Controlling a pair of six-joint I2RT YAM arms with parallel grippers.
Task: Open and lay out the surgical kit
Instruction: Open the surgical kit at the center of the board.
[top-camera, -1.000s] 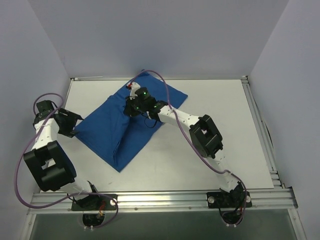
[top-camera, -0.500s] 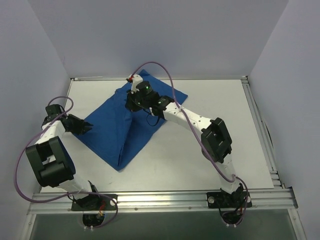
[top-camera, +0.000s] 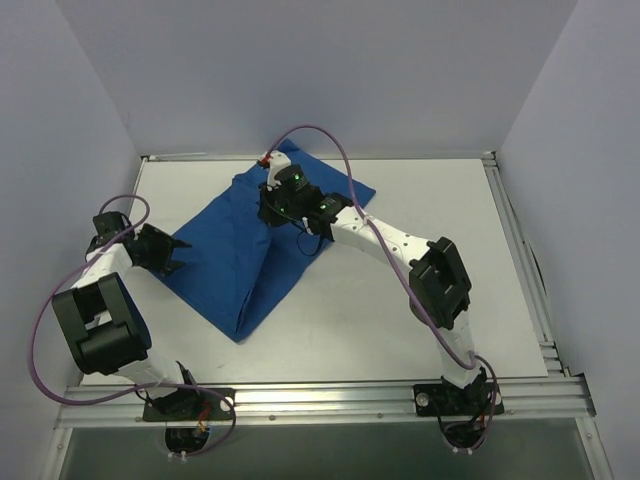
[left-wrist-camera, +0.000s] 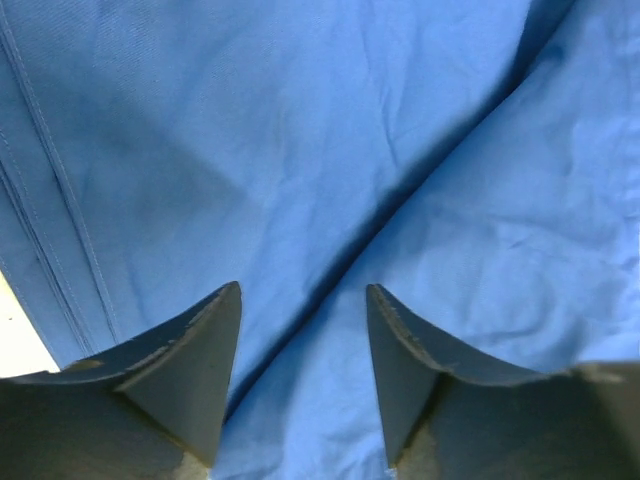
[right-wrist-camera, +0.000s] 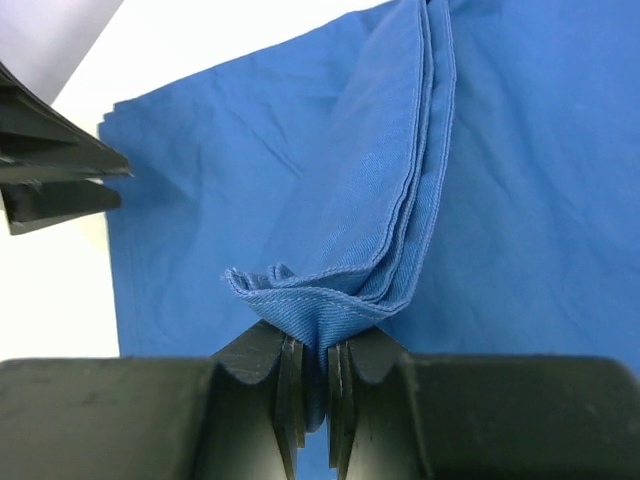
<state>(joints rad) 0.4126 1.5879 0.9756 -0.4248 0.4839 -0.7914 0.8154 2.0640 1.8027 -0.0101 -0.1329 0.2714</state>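
Observation:
The royal-blue cloth wrap (top-camera: 240, 260) lies on the white table, left of centre, with a raised ridge running from its near corner up to my right gripper. My right gripper (top-camera: 270, 212) is shut on a bunched, stitched fold of the cloth (right-wrist-camera: 330, 300) and holds it lifted. My left gripper (top-camera: 172, 250) is open at the wrap's left edge, its fingers (left-wrist-camera: 190, 360) spread just above the blue cloth (left-wrist-camera: 300, 180) with nothing between them. The metal tray and the instruments are hidden.
The left gripper's black fingers (right-wrist-camera: 50, 170) show at the left of the right wrist view. Purple cables (top-camera: 320, 140) loop above both arms. Grey walls close in the table (top-camera: 450, 260) on three sides, with a metal rail (top-camera: 330, 395) along the near edge.
My right gripper has lifted the cloth fold a little farther back and right, raising the ridge. My left arm swung in toward the wrap's left edge and is still moving.

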